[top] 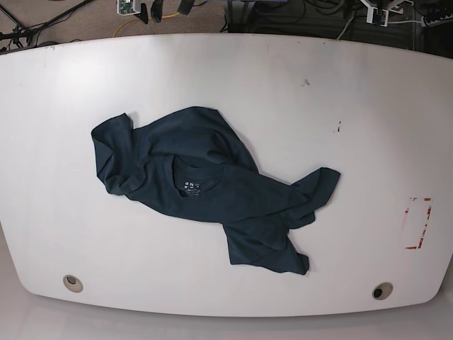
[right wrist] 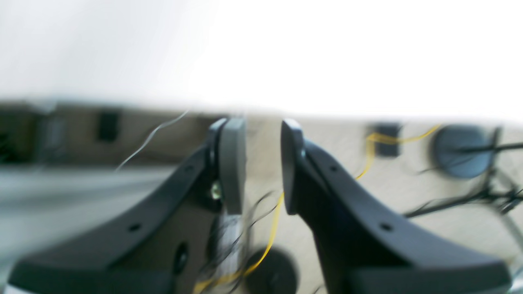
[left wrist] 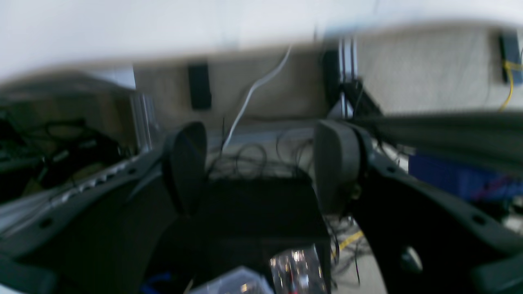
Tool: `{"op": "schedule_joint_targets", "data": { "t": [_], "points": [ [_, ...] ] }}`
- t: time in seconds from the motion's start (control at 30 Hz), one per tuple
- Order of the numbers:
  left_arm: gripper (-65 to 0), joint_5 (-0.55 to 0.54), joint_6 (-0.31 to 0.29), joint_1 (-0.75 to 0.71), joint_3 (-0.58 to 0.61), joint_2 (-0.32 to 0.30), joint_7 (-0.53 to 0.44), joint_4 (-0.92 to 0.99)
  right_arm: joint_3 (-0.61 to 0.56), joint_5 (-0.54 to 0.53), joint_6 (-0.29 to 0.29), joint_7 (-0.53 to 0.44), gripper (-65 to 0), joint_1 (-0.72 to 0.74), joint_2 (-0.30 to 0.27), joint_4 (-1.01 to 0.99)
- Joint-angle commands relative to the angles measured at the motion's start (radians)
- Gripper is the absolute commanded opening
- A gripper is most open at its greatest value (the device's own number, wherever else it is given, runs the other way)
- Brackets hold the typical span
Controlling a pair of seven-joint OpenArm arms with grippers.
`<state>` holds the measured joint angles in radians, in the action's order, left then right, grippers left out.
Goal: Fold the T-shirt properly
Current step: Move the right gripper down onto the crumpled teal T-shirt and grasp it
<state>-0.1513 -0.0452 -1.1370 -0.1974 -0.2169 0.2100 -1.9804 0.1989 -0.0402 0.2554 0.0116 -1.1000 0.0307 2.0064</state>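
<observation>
The T-shirt, dark navy-teal, lies crumpled and spread slantwise on the white table, from the left centre toward the lower middle. Small white label marks show inside its neck. Both grippers partly appear at the top edge of the base view. In the left wrist view my left gripper stands part open with nothing between its fingers, looking past the table at cables on the floor. In the right wrist view my right gripper shows a narrow gap between its pads, also holding nothing. The shirt is in neither wrist view.
A red-outlined rectangle is marked near the table's right edge. Two round holes sit near the front edge. Cables and gear lie on the floor beyond the far edge.
</observation>
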Motion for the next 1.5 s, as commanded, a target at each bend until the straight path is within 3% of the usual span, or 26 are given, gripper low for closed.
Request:
{"op": "schedule_joint_targets", "data": {
  "t": [0.0, 0.17, 0.33, 0.5, 0.73, 0.83, 0.97, 1.07, 1.2, 1.47],
  "points": [
    [-26.1, -0.001, 0.003, -0.005, -0.001, 0.015, -0.019, -0.017, 0.023, -0.002, 0.005, -0.022, -51.4, 0.037, -0.004, 0.012],
    [-26.0, 0.0, 0.001, 0.045, -0.001, 0.037, -0.016, -0.018, 0.037, 0.0, 0.015, 0.021, -51.4, 0.172, -0.056, 0.014],
    [-25.1, 0.0, 0.003, 0.081, -0.004, 0.04, -0.016, -0.018, 0.038, -0.002, 0.086, 0.141, -51.4, 0.34, -0.104, 0.012],
    [-11.9, 0.0, 0.006, 0.101, -0.007, 0.092, -0.019, -0.018, 0.038, 0.0, 0.16, 0.276, -50.6, 0.489, -0.14, 0.012],
    [-10.1, 0.005, 0.005, 0.12, -0.007, 0.116, -0.019, -0.018, 0.037, 0.001, 0.239, 0.451, -50.3, 0.69, -0.17, 0.011],
    [-10.0, 0.005, 0.005, 0.134, -0.007, 0.116, -0.017, -0.015, 0.037, 0.001, 0.273, 0.526, -46.8, 0.752, -0.174, 0.011],
    [-10.1, 0.006, 0.005, 0.165, -0.007, 0.116, -0.016, -0.013, 0.034, 0.001, 0.319, 0.575, -35.7, 0.849, -0.173, 0.007],
    [-10.1, 0.006, 0.005, 0.18, -0.009, 0.113, -0.016, -0.017, -0.02, 0.001, 0.341, 0.609, -31.7, 0.894, -0.174, 0.007],
    [-10.1, 0.006, 0.005, 0.197, -0.04, 0.112, -0.016, -0.018, -0.105, 0.003, 0.338, 0.652, -31.2, 0.952, -0.206, 0.003],
    [-10.1, 0.006, 0.003, 0.219, -0.073, 0.115, -0.014, -0.013, -0.361, 0.122, 0.336, 0.693, -31.1, 1.047, -0.208, -0.034]
  ]
}}
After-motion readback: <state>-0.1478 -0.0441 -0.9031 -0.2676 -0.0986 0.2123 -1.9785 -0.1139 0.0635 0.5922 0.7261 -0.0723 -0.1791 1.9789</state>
